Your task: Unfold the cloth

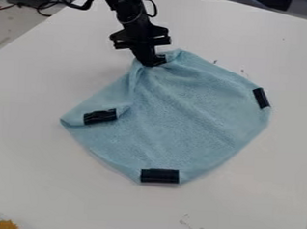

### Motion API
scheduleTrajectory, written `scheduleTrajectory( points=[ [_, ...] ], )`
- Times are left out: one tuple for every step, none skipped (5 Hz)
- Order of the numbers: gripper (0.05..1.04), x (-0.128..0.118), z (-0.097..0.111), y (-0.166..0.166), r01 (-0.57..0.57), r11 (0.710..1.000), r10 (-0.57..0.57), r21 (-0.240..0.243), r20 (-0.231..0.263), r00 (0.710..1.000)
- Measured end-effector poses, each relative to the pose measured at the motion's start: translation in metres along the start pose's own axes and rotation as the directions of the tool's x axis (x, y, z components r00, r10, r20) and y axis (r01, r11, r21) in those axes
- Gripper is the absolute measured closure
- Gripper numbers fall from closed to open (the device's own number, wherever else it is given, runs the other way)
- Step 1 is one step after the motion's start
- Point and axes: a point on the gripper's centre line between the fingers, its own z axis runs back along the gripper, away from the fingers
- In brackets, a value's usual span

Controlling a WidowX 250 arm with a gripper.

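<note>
Cloth [182,110], light blue, spread across the middle of the white surface, largely flat but gathered at its far edge. The black arm [127,11] hangs over that gathering, and I have the fingers [150,62] closed on the cloth, with creases fanning out from the pinch. I judge the grip to be meant for drawing the far part outward. The left edge is partly turned in beside the left black strip [100,116]; the right black strip [261,98] and near black strip [159,176] lie by the margin, probably as corner markers or grip points.

The surface [254,209] extends well around the cloth and bears small dark marks. Beyond its upper left edge are the floor [5,29] and loose cables [42,6]; at lower left, a small orange-yellow object [7,226].
</note>
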Motion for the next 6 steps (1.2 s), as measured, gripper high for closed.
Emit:
scheduleTrajectory(
  points=[
    [0.802,0.014,-0.004,-0.007,0.067,0.997,-0.066,0.031,-0.032,0.997],
    [0.524,0.020,-0.002,-0.015,0.086,0.994,-0.081,0.073,-0.068,0.994],
    [0.226,0.022,0.006,-0.025,0.078,0.990,-0.066,0.119,-0.098,0.993],
    [0.072,0.036,0.014,-0.029,0.083,0.988,-0.072,0.133,-0.089,0.993],
    [0.075,0.050,0.012,-0.034,0.108,0.987,-0.099,0.119,-0.073,0.992],
    [0.081,0.049,0.014,-0.041,0.118,0.984,-0.106,0.136,-0.089,0.990]
  ],
)
